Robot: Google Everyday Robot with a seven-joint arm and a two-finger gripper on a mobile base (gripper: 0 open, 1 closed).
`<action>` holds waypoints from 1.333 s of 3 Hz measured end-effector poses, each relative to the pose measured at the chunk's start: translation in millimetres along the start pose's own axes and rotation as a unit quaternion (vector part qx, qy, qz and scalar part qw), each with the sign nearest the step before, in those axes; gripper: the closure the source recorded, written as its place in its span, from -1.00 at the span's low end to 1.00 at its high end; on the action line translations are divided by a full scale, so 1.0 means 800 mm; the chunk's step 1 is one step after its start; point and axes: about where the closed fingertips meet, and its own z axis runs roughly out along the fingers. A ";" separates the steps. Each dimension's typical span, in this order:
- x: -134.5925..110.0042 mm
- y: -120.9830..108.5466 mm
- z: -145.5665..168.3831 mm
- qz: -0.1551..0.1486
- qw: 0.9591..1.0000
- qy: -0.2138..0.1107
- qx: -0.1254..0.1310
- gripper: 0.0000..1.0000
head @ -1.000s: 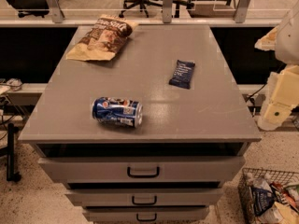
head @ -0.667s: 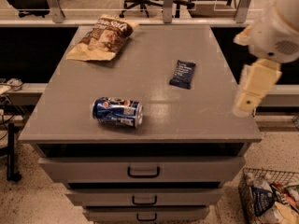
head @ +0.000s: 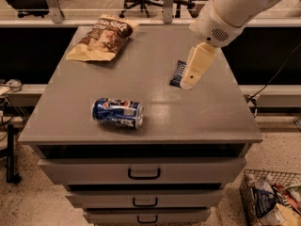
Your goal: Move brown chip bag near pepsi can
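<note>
Your hand (head: 189,80) hovers beyond and right of the pepsi can (head: 117,112), over a dark packet (head: 177,73); open or closed, I cannot tell. The brown chip bag (head: 101,38) lies well beyond the can on the surface (head: 155,51).

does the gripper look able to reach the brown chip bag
Probably yes: the gripper hangs over the right side of the table, and only bare surface lies between it and the brown chip bag.
</note>
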 end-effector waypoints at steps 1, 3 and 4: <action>0.000 0.000 0.000 0.000 1.000 0.000 0.000 -1.00; -0.098 -0.081 0.093 -0.001 0.995 -0.093 0.035 -1.00; -0.169 -0.142 0.168 0.017 0.987 -0.156 0.036 -1.00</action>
